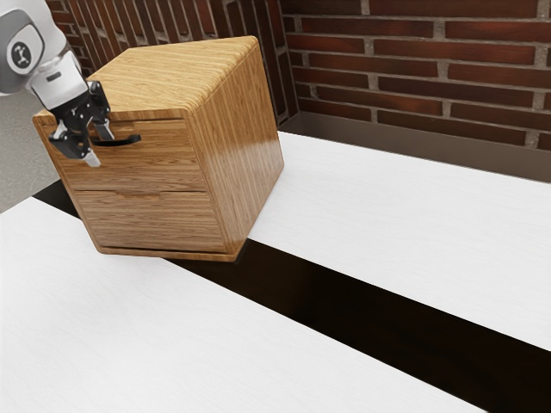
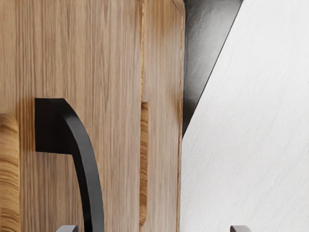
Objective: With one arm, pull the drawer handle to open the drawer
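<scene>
Straddling the top drawer (image 1: 155, 163) handle (image 1: 129, 138), pincer (image 1: 101, 146) stands open

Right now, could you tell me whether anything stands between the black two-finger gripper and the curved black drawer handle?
Nothing visible does: the gripper is right at the handle on the top drawer of the light wooden cabinet.

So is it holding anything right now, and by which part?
Nothing held. The jaws stand open astride the black curved drawer handle, toward its end at the exterior view's left, not clamped on it.
</scene>
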You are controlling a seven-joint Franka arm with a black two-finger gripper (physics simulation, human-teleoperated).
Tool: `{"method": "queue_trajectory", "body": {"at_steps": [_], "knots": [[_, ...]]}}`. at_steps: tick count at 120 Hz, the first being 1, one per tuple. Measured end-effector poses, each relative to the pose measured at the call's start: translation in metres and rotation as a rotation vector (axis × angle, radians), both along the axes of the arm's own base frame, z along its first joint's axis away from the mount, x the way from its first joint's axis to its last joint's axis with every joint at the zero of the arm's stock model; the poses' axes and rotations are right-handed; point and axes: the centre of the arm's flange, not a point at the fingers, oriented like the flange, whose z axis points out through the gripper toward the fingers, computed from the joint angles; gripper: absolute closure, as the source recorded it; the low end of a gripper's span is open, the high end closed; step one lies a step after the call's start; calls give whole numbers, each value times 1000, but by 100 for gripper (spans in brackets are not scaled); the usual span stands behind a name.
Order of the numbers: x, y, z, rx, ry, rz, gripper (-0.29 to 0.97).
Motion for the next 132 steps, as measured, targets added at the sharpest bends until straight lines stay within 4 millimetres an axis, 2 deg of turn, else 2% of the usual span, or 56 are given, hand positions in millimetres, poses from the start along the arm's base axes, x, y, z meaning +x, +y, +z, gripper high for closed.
{"method": "queue_trajectory", "body": {"at_steps": [51,132], "knots": [[-16,-8,-3,6,-18,7,34],[-53,-25,-8,3,-44,19,37]]}}
